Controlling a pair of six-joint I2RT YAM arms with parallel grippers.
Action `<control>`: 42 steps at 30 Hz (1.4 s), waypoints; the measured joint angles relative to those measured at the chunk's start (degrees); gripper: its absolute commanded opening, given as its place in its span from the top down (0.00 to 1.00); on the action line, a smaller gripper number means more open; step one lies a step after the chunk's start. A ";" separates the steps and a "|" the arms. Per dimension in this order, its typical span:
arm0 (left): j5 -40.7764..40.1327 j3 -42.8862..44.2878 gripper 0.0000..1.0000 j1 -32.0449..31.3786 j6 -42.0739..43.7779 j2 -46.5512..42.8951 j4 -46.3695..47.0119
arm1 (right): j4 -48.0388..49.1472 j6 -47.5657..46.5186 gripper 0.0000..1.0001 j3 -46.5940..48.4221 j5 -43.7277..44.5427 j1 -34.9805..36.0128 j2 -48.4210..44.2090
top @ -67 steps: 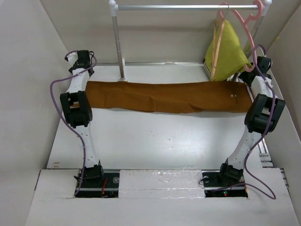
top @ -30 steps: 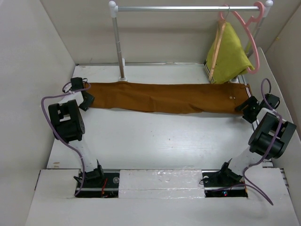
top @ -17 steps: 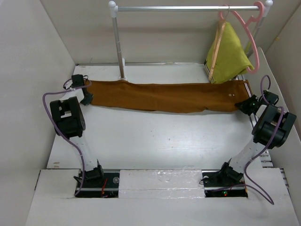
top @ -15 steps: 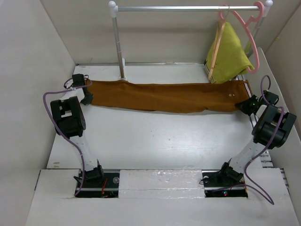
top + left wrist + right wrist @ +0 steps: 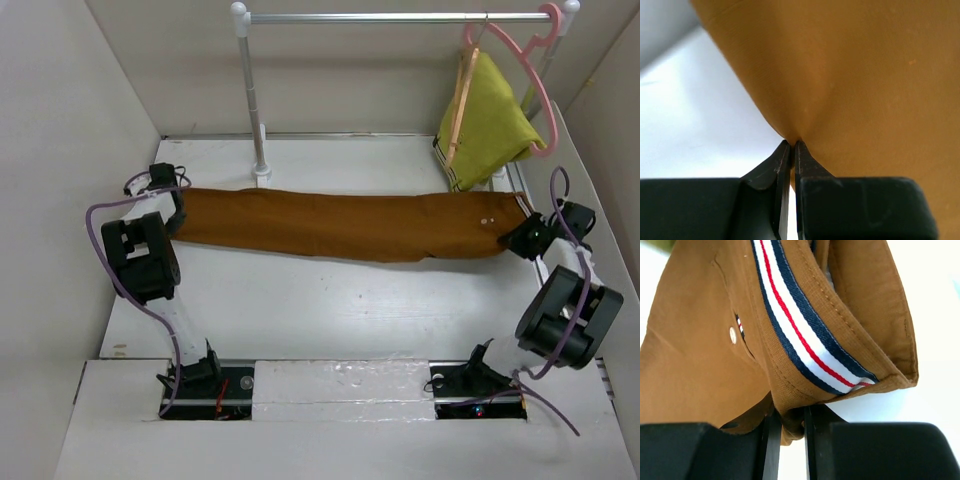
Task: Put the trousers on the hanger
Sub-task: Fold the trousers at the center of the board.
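The rust-brown trousers [image 5: 340, 224] stretch across the table from left to right. My left gripper [image 5: 172, 212] is shut on the leg end of the trousers [image 5: 850, 75], pinching a fold of the cloth. At the far right my right gripper [image 5: 522, 238] is shut on the waistband of the trousers [image 5: 790, 340], whose striped inner band shows. The wooden hanger [image 5: 459, 100] hangs on the rail at the back right, beside the yellow-green garment.
A metal clothes rail [image 5: 400, 16] on a post [image 5: 253, 90] stands at the back. A pink plastic hanger [image 5: 530, 70] and a yellow-green garment [image 5: 490, 120] hang at its right end. White walls close in both sides.
Both grippers have closed on the ends of the trousers. The trousers have shifted a little toward the near edge and now lie slightly slanted.
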 measured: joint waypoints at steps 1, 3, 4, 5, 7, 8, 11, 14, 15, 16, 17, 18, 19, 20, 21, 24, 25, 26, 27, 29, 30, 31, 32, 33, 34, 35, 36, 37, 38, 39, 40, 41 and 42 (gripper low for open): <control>-1.38 -0.79 1.00 0.63 0.09 -1.07 -1.05 | -1.22 -0.37 1.00 -1.57 -0.79 -0.50 -1.60; -3.78 -2.71 1.00 1.75 0.31 -3.32 -2.84 | -4.66 -1.25 1.00 -5.09 -2.99 -2.56 -5.31; -4.81 -4.04 1.00 2.16 0.28 -4.72 -3.34 | -6.69 -1.75 1.00 -6.51 -3.67 -3.82 -7.39; -5.77 -5.35 1.00 2.43 0.20 -6.05 -4.20 | -8.76 -2.45 1.00 -7.52 -3.85 -4.98 -9.49; -7.58 -6.91 0.78 2.56 0.09 -8.04 -6.54 | -13.49 -4.13 0.47 -8.83 -3.78 -7.30 -14.71; -8.96 -6.97 0.62 2.56 -0.13 -8.57 -7.98 | -15.28 -5.11 0.37 -8.83 -2.97 -7.54 -16.90; -11.82 -6.80 0.20 3.72 -1.11 -9.44 -7.98 | -14.45 -7.74 0.28 -7.80 -1.33 -7.58 -17.05; -10.75 -5.57 0.17 4.48 -2.82 -10.49 -8.83 | -14.84 -9.62 0.28 -4.04 -1.68 -7.61 -10.69; -10.47 -4.76 0.18 4.22 -3.19 -10.88 -9.09 | -15.65 -9.92 0.29 -2.93 -1.40 -7.32 -9.60; -10.21 -3.89 0.20 3.54 -3.52 -11.34 -9.14 | -16.79 -10.16 0.30 -1.31 -0.59 -6.71 -8.98; -9.60 -3.13 0.23 2.60 -3.87 -11.96 -9.01 | -17.11 -10.32 0.30 0.15 0.17 -5.73 -9.03; -8.70 -2.62 0.27 1.36 -4.15 -12.74 -8.66 | -16.57 -10.16 0.33 1.38 0.79 -4.17 -9.55; -7.93 -2.32 0.29 -0.17 -4.31 -13.49 -8.28 | -15.37 -9.92 0.35 2.08 1.03 -2.29 -10.36; -7.28 -1.97 0.34 -2.12 -4.37 -14.27 -7.96 | -13.90 -9.60 0.37 2.25 1.11 -0.11 -11.43; -6.60 -1.64 0.51 -4.61 -4.42 -14.86 -7.56 | -12.13 -8.70 0.58 2.25 1.27 1.84 -12.28; -4.76 -0.83 0.58 -14.69 -3.96 -15.54 -5.29 | -10.45 -7.76 0.85 1.75 1.60 8.92 -14.19; -3.10 -0.83 0.63 -18.91 -3.45 -15.61 -4.22 | -8.90 -7.13 0.91 0.83 1.44 10.27 -14.21; -1.27 -0.94 0.75 -23.63 -3.28 -15.63 -2.99 | -7.41 -6.40 0.94 -0.63 0.81 10.95 -14.12; 0.76 -1.22 0.78 -28.24 -3.15 -15.69 -1.57 | -6.25 -5.31 0.99 -2.27 0.28 11.32 -13.73; 6.29 -2.86 0.87 -36.22 -2.56 -16.17 1.77 | -4.24 -3.78 1.00 -6.01 0.15 11.21 -12.20; 8.92 -4.35 0.90 -39.32 -2.54 -16.74 3.32 | -3.48 -3.19 1.00 -7.82 0.31 10.88 -11.34; 11.43 -6.14 0.91 -41.44 -2.58 -17.33 4.33 | -2.73 -2.71 1.00 -9.81 0.20 10.29 -10.38; 13.60 -8.11 0.93 -42.66 -2.67 -17.92 5.01 | -1.88 -2.27 1.00 -11.67 -0.26 9.53 -9.42; 15.19 -10.51 0.94 -42.99 -2.75 -18.49 5.99 | -1.42 -2.05 0.86 -13.05 -0.74 8.55 -8.50; 16.17 -13.07 0.94 -42.64 -2.97 -18.91 6.69 | -1.49 -1.95 0.80 -13.62 -1.66 7.67 -7.48; 16.87 -15.58 0.94 -41.83 -3.08 -19.10 7.02 | -1.40 -2.10 0.75 -13.64 -2.64 6.91 -6.54; 17.33 -17.97 0.94 -40.72 -3.15 -19.15 7.08 | -1.57 -2.47 0.58 -13.11 -3.63 6.60 -5.88; 17.57 -19.89 0.94 -39.71 -3.23 -19.15 6.93 | -2.56 -3.04 0.52 -12.04 -4.35 6.51 -5.68; 17.70 -21.84 0.94 -38.73 -3.23 -19.17 6.82 | -3.32 -3.65 0.47 -10.91 -4.63 6.56 -6.01; 17.70 -23.39 0.94 -37.73 -3.21 -19.41 6.62 | -4.44 -4.33 0.38 -9.46 -4.66 6.56 -7.06; 17.64 -24.44 0.94 -36.96 -3.17 -19.78 6.34 | -5.57 -4.72 0.35 -8.00 -3.98 6.40 -8.81; 17.59 -25.03 0.96 -36.63 -3.04 -20.41 6.10 | -6.49 -5.11 0.31 -6.91 -3.19 6.08 -11.28; 17.66 -25.33 0.99 -36.57 -2.80 -21.40 6.10 | -7.21 -5.35 0.29 -6.05 -2.58 5.49 -14.32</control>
